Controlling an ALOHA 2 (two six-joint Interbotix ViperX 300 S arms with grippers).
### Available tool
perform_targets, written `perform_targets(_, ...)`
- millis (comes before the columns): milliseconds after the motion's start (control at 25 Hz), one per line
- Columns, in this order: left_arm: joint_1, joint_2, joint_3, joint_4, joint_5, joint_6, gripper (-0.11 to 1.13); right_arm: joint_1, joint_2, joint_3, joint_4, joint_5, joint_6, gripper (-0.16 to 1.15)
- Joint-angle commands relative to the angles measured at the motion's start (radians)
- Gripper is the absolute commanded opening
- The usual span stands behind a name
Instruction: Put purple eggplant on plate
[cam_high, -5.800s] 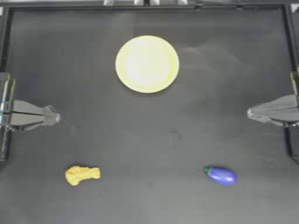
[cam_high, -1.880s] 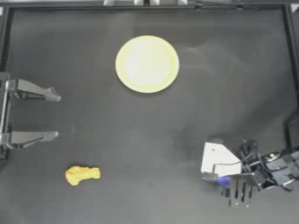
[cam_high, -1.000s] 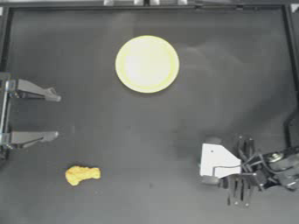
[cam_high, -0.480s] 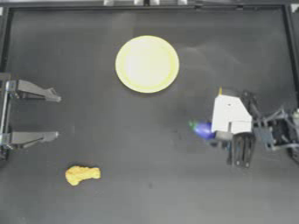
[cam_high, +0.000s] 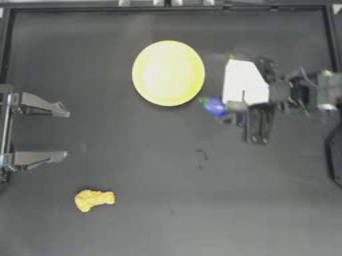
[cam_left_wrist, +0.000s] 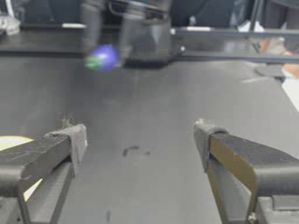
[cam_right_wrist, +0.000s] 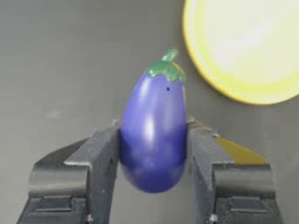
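The right gripper (cam_right_wrist: 153, 144) clamps the purple eggplant (cam_right_wrist: 153, 131) between its fingers, stem toward the plate (cam_high: 167, 73); the eggplant sits just beside the plate's rim, seemingly above the worktop (cam_high: 200, 200). The left gripper (cam_high: 60, 132) waits at the left edge, fingers spread wide and empty.

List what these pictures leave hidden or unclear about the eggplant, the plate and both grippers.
- Purple eggplant: in the right wrist view, the right gripper covers its flanks; in the top view it is a small blur.
- Plate: cut off by the right wrist view's edges.
- Left gripper: parked at the left; its arm leaves the top view.
- Yellow food piece: too small to identify.
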Motion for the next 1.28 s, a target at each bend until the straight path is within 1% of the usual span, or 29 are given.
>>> perform_targets(40,0.002,0.020,-0.008,-0.002,-0.011,-0.002,1.02,-0.074,0.060,-0.086,0.084,-0.018,-0.120,0.07)
perform_targets(240,0.002,0.021,-0.008,-0.002,-0.011,-0.002,1.02,-0.147,0.186,-0.196,0.178,-0.018,-0.284,0.07)
perform_targets(400,0.006,0.025,-0.008,0.000,-0.011,-0.002,1.02,-0.184,0.273,-0.272,0.210,-0.018,-0.362,0.07)
perform_targets(680,0.009,0.029,-0.009,-0.002,-0.011,-0.002,1.02,-0.245,0.420,-0.376,0.238,-0.023,-0.449,0.07)
perform_targets(880,0.009,0.035,-0.011,-0.002,-0.011,-0.002,1.02,-0.279,0.509,-0.422,0.295,-0.046,-0.517,0.07)
perform_targets(1000,0.011,0.040,-0.012,-0.002,-0.014,-0.002,1.02,-0.285,0.549,-0.443,0.336,-0.046,-0.561,0.07)
perform_targets(1080,0.014,0.043,-0.012,-0.005,-0.020,-0.002,1.02,-0.291,0.569,-0.457,0.353,-0.048,-0.589,0.07)
perform_targets(1280,0.014,0.048,-0.012,-0.005,-0.023,-0.003,1.02,-0.305,0.611,-0.492,0.367,-0.048,-0.618,0.08)
